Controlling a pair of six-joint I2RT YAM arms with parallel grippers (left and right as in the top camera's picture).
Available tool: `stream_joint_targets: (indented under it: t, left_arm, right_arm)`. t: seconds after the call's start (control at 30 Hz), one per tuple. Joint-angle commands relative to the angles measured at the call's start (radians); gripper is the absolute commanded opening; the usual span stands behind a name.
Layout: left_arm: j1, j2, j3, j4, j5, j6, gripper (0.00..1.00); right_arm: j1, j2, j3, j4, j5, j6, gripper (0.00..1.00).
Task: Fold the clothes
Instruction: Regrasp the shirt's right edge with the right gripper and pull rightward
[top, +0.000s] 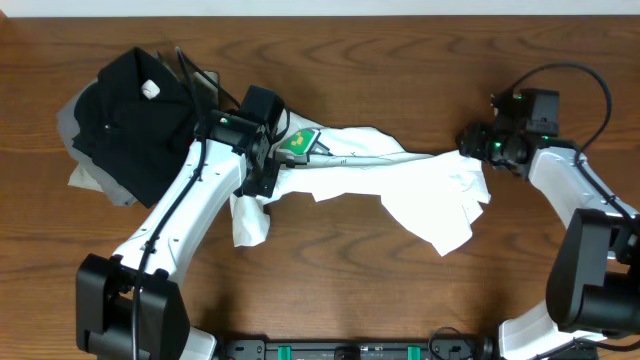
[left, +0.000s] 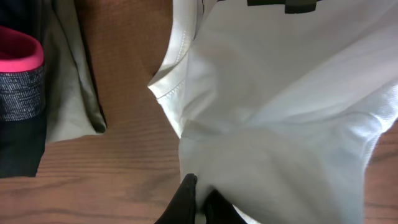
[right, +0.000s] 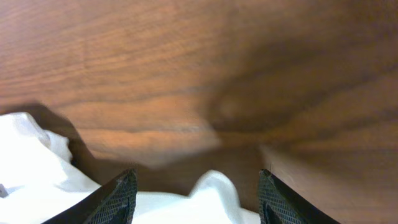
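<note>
Across the middle of the counter (top: 350, 300), found the white T-shirt (top: 425, 190) lying crumpled and stretched sideways, reaching from one arm to the other. Noted a green print (top: 298, 143) facing up at the shirt's left end, just beside the left arm's wrist. Saw the left pincer (left: 198, 202) clamped on a fold of the T-shirt, with black fingertips (left: 186, 194) pressed together and white cloth bunched around them. Saw the right pincer (right: 196, 193) standing open at the shirt's right end, jaws well apart, with a bump of white cloth lying loose between them and bare wood beyond. Toward the far left corner of the counter, made out a black folded garment (top: 130, 120) with a small white tag (top: 150, 88) on top, stacked over a grey garment (top: 72, 125) peeking out along the left side.
</note>
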Motion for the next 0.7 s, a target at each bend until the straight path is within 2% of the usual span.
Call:
stream_joint_targets:
  t: [0.0, 0.1, 0.43, 0.67]
  left_arm:
    - [0.005, 0.010, 0.000, -0.002, -0.016, -0.013, 0.06]
    - [0.005, 0.010, 0.000, 0.002, -0.016, -0.013, 0.06]
    - [0.005, 0.010, 0.000, 0.029, -0.016, -0.013, 0.06]
    - [0.005, 0.010, 0.000, 0.033, -0.016, -0.013, 0.06]
  right_arm:
    - [-0.050, 0.003, 0.000, -0.033, -0.044, -0.069, 0.57]
    - [-0.079, 0.005, 0.000, -0.067, -0.056, -0.119, 0.51]
    - [-0.116, 0.008, 0.000, -0.140, -0.179, -0.191, 0.50]
    - [-0.114, 0.022, 0.000, -0.132, -0.126, -0.191, 0.50]
